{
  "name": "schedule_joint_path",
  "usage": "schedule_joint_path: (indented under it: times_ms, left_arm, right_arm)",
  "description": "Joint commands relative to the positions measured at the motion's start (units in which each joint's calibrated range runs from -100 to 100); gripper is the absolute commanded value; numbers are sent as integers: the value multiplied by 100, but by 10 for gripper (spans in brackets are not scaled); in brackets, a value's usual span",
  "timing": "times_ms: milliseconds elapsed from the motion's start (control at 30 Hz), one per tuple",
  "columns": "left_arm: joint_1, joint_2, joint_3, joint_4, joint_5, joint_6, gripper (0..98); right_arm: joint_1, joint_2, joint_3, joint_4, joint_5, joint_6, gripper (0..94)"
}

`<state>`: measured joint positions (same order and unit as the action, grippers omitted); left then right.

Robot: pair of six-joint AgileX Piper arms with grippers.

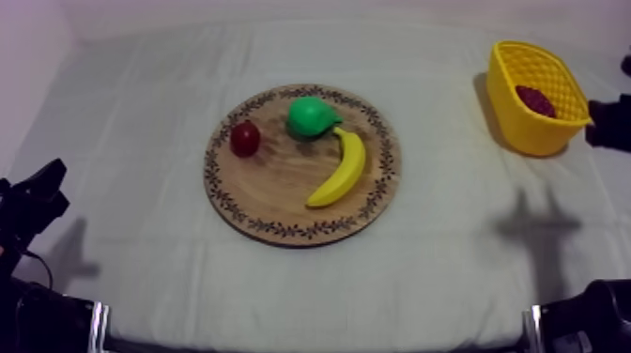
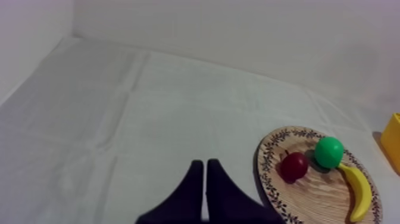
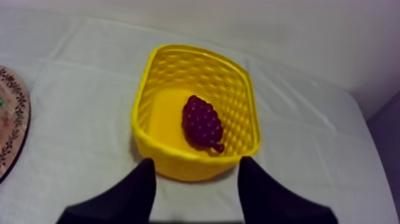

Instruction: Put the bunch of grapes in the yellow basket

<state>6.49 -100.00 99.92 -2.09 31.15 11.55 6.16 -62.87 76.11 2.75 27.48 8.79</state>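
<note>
- bunch of grapes [image 3: 202,124] is in the yellow basket [image 3: 178,158], lying on its floor. Nothing is gripping it.
- Basket stands upright at the far right of the table [image 1: 188,291], grapes visible over the rim from above too.
- Right jaws: apart, nothing between them, just outside the basket wall and clear of it. Right arm [image 1: 610,131] sits just right of the basket.
- Left jaws: together in a narrow wedge, empty, over bare cloth left of the wooden board [image 1: 282,192].
- Board is mid-table, well apart from the basket. On it: pear [image 1: 311,116] on the far side, banana [image 1: 340,171] to the right, small red fruit [image 1: 245,138] to the left. No grapes on it.
- Status, my read: pick and drop look done, grapes released and settled.
- Left to do: probably only pulling the right arm back from the basket without clipping the rim. Left arm has no job here.
- Basket doesn't look tipped or shifted, so no fix needed.
</note>
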Motion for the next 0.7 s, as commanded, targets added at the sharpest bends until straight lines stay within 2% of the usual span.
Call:
schedule_joint_path:
  times_ms: [0,167,400,667]
  left_arm:
    - [-1,0,-4,-4,-3,0,1]
    - [-1,0,-4,-4,-3,0,1]
    - [-1,0,-4,-4,-3,-1,1]
    - [-1,0,-4,-4,-3,-1,1]
  right_arm:
    - [-41,-942,574,25,42,-94,372]
    - [-152,-1859,1103,88,263,-306,285]
    - [-265,-2783,1731,149,360,-675,69]
    - [-289,-3243,2257,-5,321,-725,8]
